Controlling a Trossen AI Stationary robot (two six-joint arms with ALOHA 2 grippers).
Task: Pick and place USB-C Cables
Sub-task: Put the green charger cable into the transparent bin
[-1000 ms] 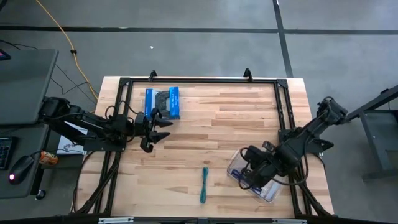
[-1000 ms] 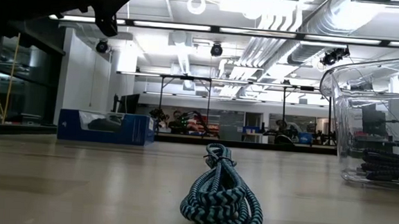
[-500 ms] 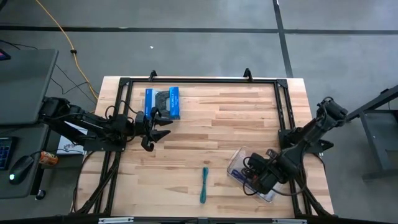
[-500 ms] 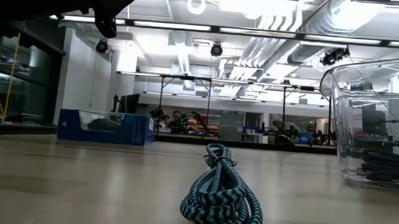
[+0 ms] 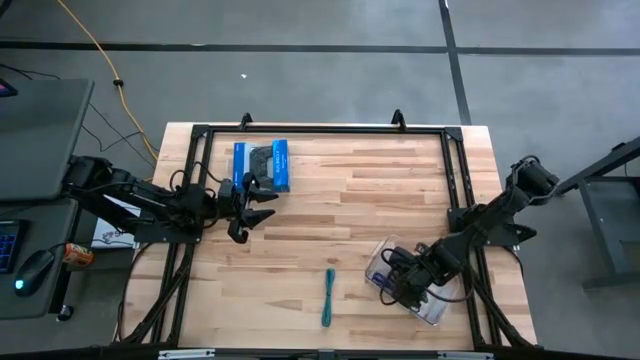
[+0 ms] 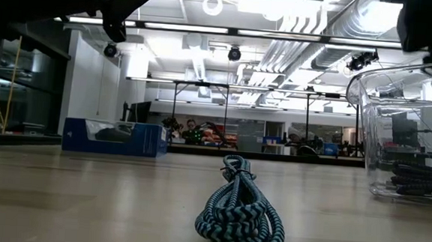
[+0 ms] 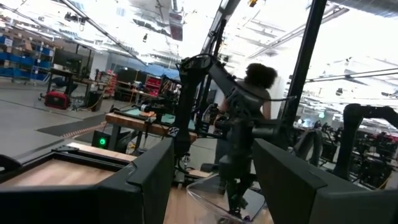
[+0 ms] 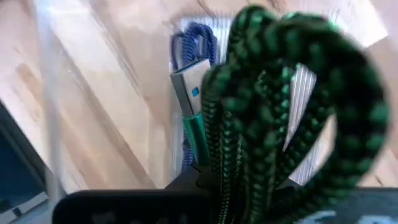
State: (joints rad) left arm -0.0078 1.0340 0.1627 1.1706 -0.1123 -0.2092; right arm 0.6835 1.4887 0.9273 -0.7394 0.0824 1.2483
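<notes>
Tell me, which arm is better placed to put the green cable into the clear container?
The right arm. Its pincer already holds the green cable directly above the clear container. The left pincer hovers open, empty, near the blue box, far across the table.

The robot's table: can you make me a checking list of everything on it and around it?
Surface: wooden table inside a black frame.
Job's things: teal cable lies loose near the front edge; green cable is held over the clear bin; a blue cable and a dark one lie inside it.
Clutter: blue box at the back left.
Grippers: right gripper shut on the green cable, above the bin; left gripper open, in the air beside the blue box.
Cables: yellow cord on the floor.
Surroundings: grey floor, side desk with mouse; a person stands behind the table.
</notes>
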